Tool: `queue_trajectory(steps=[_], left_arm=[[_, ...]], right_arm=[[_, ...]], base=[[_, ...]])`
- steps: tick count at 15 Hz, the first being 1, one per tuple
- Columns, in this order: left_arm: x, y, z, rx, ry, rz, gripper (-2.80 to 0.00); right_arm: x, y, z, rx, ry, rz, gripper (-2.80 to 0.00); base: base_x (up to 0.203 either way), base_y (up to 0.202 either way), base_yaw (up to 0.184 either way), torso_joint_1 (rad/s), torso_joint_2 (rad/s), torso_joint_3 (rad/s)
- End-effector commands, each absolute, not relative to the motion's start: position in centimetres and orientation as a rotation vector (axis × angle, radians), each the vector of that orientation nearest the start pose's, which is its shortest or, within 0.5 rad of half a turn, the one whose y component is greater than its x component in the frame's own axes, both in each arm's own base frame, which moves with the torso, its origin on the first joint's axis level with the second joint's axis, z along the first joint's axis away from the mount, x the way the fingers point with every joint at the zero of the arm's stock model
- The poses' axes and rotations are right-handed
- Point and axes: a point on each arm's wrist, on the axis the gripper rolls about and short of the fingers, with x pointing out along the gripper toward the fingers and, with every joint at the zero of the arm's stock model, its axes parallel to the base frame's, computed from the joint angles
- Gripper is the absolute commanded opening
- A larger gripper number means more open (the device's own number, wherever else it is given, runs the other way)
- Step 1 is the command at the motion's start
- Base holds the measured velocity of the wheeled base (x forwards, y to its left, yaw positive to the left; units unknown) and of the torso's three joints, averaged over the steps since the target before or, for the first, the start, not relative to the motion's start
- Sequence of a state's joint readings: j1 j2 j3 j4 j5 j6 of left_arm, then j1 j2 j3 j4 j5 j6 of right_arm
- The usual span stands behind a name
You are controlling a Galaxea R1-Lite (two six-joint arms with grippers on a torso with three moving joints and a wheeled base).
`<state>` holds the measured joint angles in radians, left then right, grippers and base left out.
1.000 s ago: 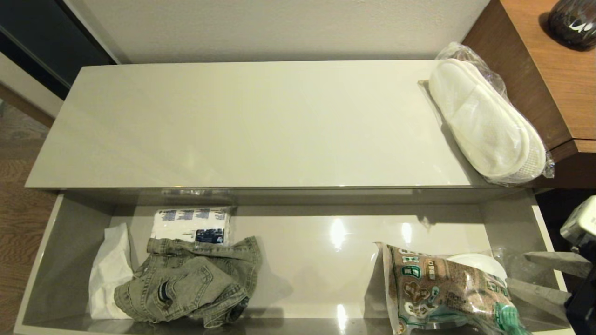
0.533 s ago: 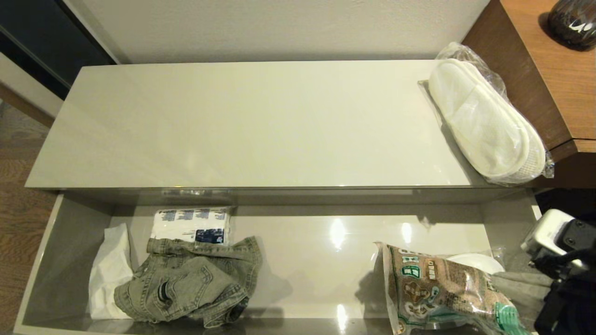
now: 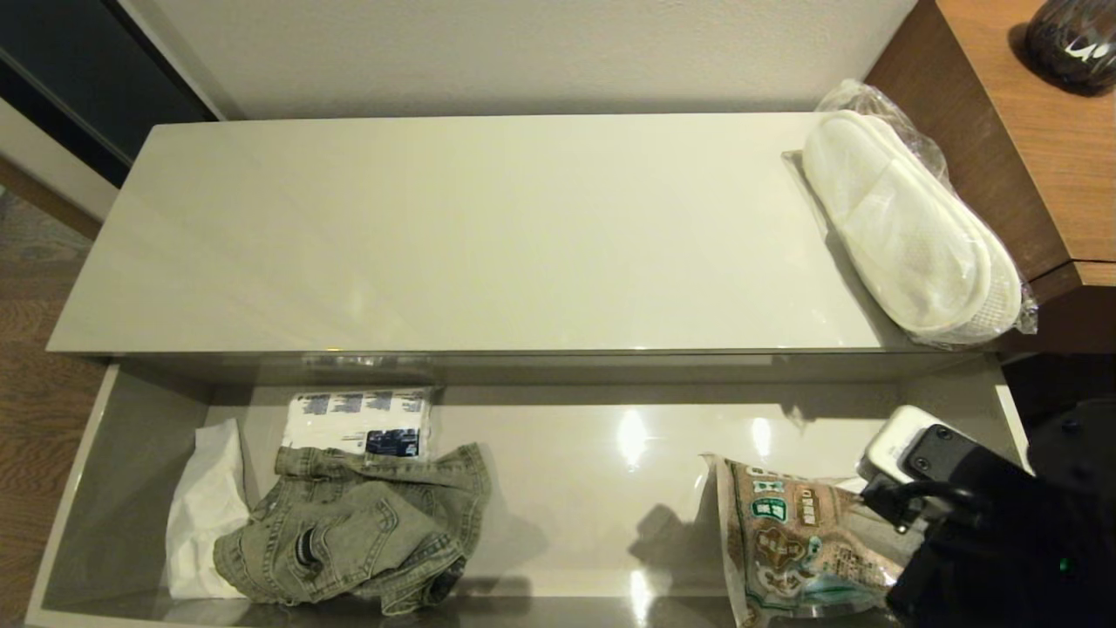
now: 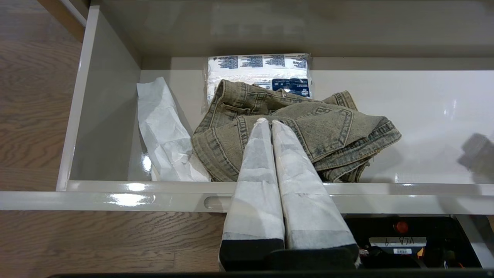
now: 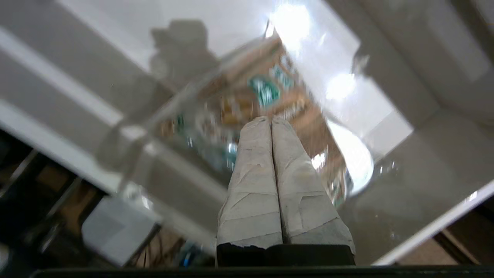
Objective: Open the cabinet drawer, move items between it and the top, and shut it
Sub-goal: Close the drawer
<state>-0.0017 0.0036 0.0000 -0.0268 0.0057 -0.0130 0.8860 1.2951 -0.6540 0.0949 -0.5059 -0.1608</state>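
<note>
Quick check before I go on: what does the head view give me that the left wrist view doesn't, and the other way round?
Only the head view shows the top with the slipper pack lying at its right end beside the brown desk, the snack bag at the drawer's right end, and the right arm above that bag.

Only the left wrist view shows the left gripper, fingers together, above the jacket, and a notch in the drawer's front rim.

Both show the open cabinet drawer, the denim jacket, the tissue pack behind it and the white paper.

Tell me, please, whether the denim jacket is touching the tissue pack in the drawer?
Touching: in the left wrist view the denim jacket overlaps the tissue pack's near edge, with no gap.
</note>
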Motion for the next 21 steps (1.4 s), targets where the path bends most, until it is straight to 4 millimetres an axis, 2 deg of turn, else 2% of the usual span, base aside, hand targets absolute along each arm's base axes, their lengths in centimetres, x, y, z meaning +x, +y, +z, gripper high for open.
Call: queue_trajectory(steps=[1,3,8,12,14,16,18,21], left_arm=[[-2.2,0.0,7.8,-0.014,-0.023,0.004,-2.80],[-2.2,0.0,7.8,-0.014,-0.023,0.004,-2.80],[-2.2,0.0,7.8,-0.014,-0.023,0.004,-2.80],[-2.2,0.0,7.8,-0.014,-0.023,0.004,-2.80],[-2.2,0.0,7.8,-0.014,-0.023,0.004,-2.80],[-2.2,0.0,7.8,-0.014,-0.023,0.004,-2.80],[-2.2,0.0,7.8,-0.014,-0.023,0.004,-2.80],[-2.2,0.0,7.8,-0.014,-0.023,0.004,-2.80]], right_arm=[[12.5,15.5,16.4,-0.665,0.512,0.417,-2.80],[12.4,16.5,15.8,-0.685,0.483,0.395,-2.80],[13.1,17.6,15.2,-0.673,0.452,0.361,-2.80],[12.9,17.2,15.7,-0.654,0.431,0.329,-2.80],[12.7,16.5,16.5,-0.589,0.407,0.217,-2.80],[13.2,15.2,16.8,-0.508,0.429,0.100,-2.80],[13.9,13.0,17.5,-0.435,0.459,-0.041,-2.80],[14.6,8.1,19.1,-0.334,0.432,-0.404,-2.80]], base=[[0.000,0.000,0.000,0.000,0.00,0.000],[0.000,0.000,0.000,0.000,0.00,0.000],[0.000,0.000,0.000,0.000,0.00,0.000],[0.000,0.000,0.000,0.000,0.00,0.000],[0.000,0.000,0.000,0.000,0.00,0.000],[0.000,0.000,0.000,0.000,0.00,0.000],[0.000,0.000,0.000,0.000,0.00,0.000],[0.000,0.000,0.000,0.000,0.00,0.000]])
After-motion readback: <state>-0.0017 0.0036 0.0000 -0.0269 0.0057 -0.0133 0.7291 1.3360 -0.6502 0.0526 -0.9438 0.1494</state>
